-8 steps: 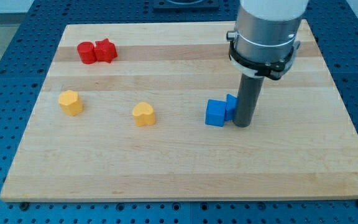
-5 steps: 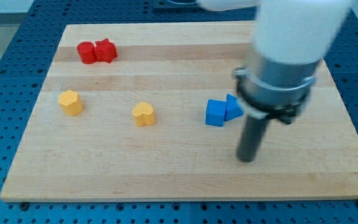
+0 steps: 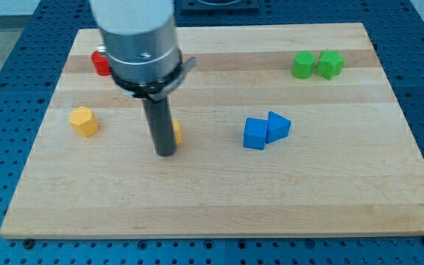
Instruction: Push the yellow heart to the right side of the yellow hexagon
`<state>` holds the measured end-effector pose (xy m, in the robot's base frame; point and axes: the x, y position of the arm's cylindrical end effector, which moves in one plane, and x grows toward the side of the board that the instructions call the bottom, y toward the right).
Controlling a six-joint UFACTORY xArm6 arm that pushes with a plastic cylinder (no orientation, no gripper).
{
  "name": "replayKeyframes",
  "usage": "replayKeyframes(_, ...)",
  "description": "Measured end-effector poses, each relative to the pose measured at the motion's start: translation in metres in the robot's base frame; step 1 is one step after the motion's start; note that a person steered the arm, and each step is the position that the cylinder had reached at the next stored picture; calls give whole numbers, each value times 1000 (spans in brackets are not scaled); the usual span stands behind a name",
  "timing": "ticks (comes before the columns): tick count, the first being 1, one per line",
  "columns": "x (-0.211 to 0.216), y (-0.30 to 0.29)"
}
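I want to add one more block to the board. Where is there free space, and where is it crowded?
Free: the whole strip along the board's bottom edge, and the right side below the green blocks. Crowded: the left half, where my tip stands against the yellow heart, near the yellow hexagon and red blocks.

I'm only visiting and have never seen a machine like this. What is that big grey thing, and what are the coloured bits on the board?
It is a robot arm ending in a straight dark rod, with no claw, so it holds nothing. My tip slides on the wooden board to push blocks. One camera looks down at the board. My tip stands directly in front of the yellow heart block, mostly hiding it. The yellow hexagon block sits towards the view's left. Two blue blocks touch mid-board, two green blocks lie at the top right, and a red block peeks out behind the arm.
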<state>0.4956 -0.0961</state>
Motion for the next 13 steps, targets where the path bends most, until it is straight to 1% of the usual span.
replayKeyframes(1,-4,9)
replayKeyframes(2,-29,13)
replayKeyframes(3,-41,5)
replayKeyframes(4,-39,18)
replayKeyframes(5,-64,40)
replayKeyframes(6,-86,35)
replayKeyframes(7,-75,-15)
replayKeyframes(8,-68,-20)
replayKeyframes(9,-105,26)
replayKeyframes(10,-129,24)
replayKeyframes(11,-112,-21)
replayKeyframes(12,-90,-41)
replayKeyframes(13,-97,-28)
